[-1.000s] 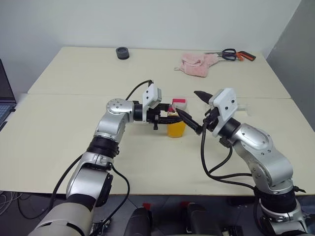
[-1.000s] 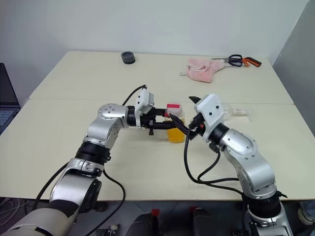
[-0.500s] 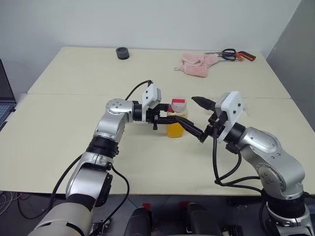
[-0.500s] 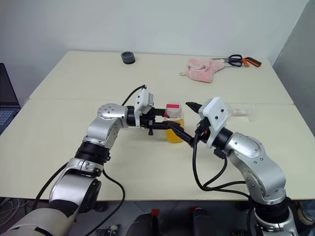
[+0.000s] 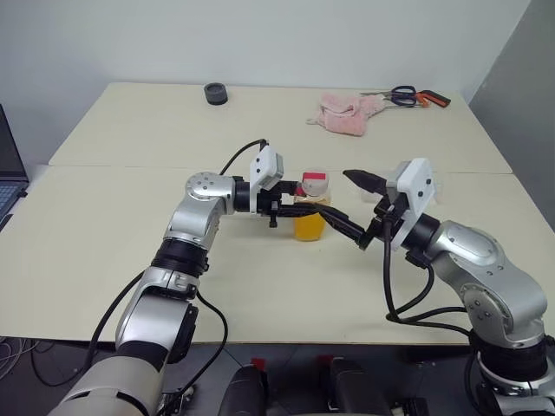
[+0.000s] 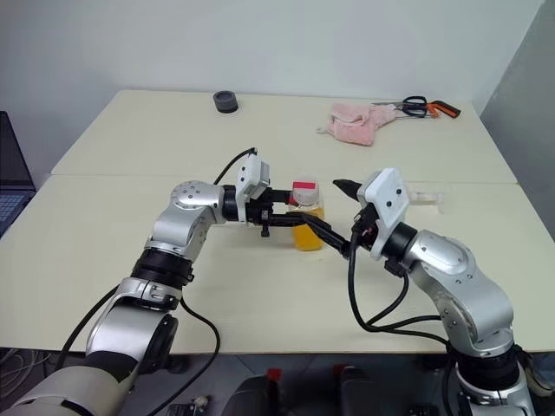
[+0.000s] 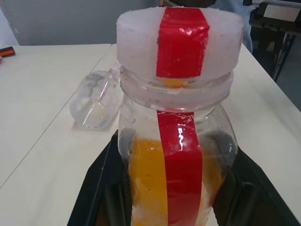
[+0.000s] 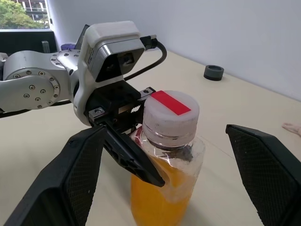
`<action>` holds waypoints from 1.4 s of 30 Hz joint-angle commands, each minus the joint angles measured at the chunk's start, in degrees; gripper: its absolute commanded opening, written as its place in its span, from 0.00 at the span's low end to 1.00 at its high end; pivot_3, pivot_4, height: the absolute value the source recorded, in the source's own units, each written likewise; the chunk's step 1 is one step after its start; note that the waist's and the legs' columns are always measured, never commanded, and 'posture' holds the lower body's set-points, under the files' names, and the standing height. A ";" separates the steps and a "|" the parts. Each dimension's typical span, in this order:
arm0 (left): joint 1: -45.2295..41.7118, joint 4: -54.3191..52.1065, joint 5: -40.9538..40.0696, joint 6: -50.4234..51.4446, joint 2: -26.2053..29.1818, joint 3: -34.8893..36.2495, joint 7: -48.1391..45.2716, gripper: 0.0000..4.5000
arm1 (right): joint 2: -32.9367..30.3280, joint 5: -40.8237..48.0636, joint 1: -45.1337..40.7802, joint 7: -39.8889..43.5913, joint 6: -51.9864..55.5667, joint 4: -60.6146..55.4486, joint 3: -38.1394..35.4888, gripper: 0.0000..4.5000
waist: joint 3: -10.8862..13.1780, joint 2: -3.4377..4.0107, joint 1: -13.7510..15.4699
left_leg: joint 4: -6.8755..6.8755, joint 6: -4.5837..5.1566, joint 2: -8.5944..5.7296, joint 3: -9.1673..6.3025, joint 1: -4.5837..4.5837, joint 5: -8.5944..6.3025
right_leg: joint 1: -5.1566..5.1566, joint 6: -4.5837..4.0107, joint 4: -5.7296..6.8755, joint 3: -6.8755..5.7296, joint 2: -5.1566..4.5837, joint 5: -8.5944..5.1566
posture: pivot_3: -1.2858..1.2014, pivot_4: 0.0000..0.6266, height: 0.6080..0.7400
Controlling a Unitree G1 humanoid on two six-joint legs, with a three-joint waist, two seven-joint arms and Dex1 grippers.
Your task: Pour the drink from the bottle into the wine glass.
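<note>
The bottle (image 5: 310, 218) stands upright on the table, its lower part full of the orange drink (image 8: 160, 197). It carries a pale cap (image 8: 170, 113) and a red strip. My left gripper (image 5: 299, 206) reaches in from the left and is shut on the bottle's body, one black finger on either side (image 7: 101, 188). My right gripper (image 5: 340, 198) is open just right of the bottle, its fingers spread wide and apart from it (image 8: 84, 174). The wine glass (image 7: 96, 99) lies on its side on the table behind the right hand (image 6: 425, 198).
At the far side of the table lie a pink cloth (image 5: 349, 113), scissors (image 5: 414, 95) and a small black round thing (image 5: 216, 93). A laptop's edge (image 5: 7, 169) shows at the far left. A seam (image 5: 121, 165) runs across the table.
The right wrist has rolled and drawn back a little to the right, away from the cap, still open. The left gripper and the bottle have not moved.
</note>
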 commanded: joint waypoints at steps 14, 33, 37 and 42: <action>-1.01 -3.41 -2.05 0.20 -0.41 1.56 -0.20 0.38 | 0.92 2.19 -6.50 0.37 -0.11 4.45 -0.26 1.00 | 0.00 0.00 -0.01 | 0.00 0.00 0.00 0.01 0.01 0.00 | 0.00 0.00 0.00 0.00 0.00 0.00 | 0.52 0.24 1.00; -1.01 -3.58 -1.92 0.41 -0.36 1.44 -0.31 0.38 | 3.40 0.97 -10.78 4.01 -2.89 11.07 3.27 1.00 | 0.00 0.00 0.00 | 0.00 0.00 0.00 0.01 0.00 0.00 | 0.00 0.00 0.00 0.00 -0.01 0.00 | 0.52 0.24 1.00; -1.00 -3.54 -1.88 0.40 -0.32 1.43 -0.31 0.38 | 3.95 0.36 -11.22 4.20 -3.46 11.74 3.74 1.00 | 0.00 0.00 0.00 | 0.00 0.00 0.00 0.01 0.00 0.00 | 0.00 0.00 0.00 0.00 -0.01 0.00 | 0.52 0.24 1.00; -1.01 -3.48 -1.86 0.39 -0.33 1.43 -0.30 0.38 | 4.92 -0.18 -11.75 4.31 -3.80 12.51 3.80 0.92 | 0.00 0.00 -0.01 | 0.00 0.00 0.00 0.01 0.00 0.00 | 0.00 0.00 0.00 -0.01 -0.01 0.00 | 0.52 0.24 1.00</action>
